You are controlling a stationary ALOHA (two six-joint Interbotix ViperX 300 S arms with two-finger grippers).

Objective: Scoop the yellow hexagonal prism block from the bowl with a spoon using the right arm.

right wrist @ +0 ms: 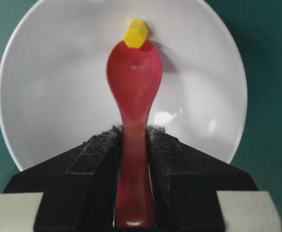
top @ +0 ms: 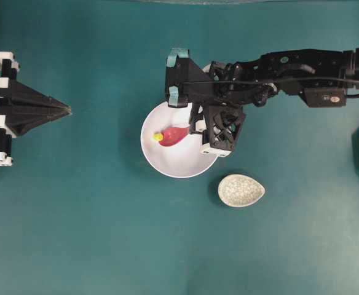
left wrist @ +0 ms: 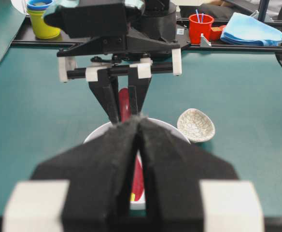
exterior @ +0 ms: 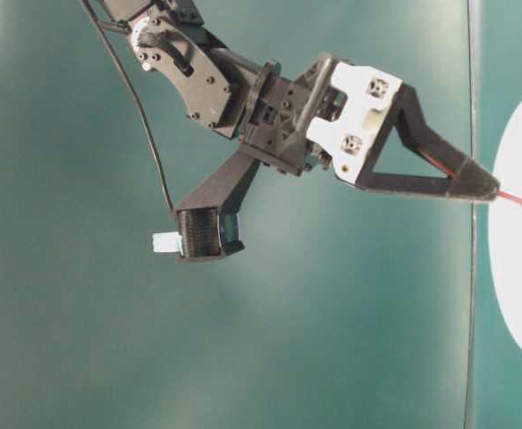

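Nearest us, our right claw (right wrist: pixel 133 145) is clamped on the spoon (right wrist: pixel 133 82) handle; the yellow hexagonal prism block (right wrist: pixel 135 34) touches the scoop's tip inside the bowl (right wrist: pixel 44 96). Our left claw (left wrist: pixel 138 130) is closed, holding nothing.

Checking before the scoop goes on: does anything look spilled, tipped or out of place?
Nothing stands out. The white bowl sits upright, the yellow block lies inside at the spoon tip, and the right gripper holds the handle straight.
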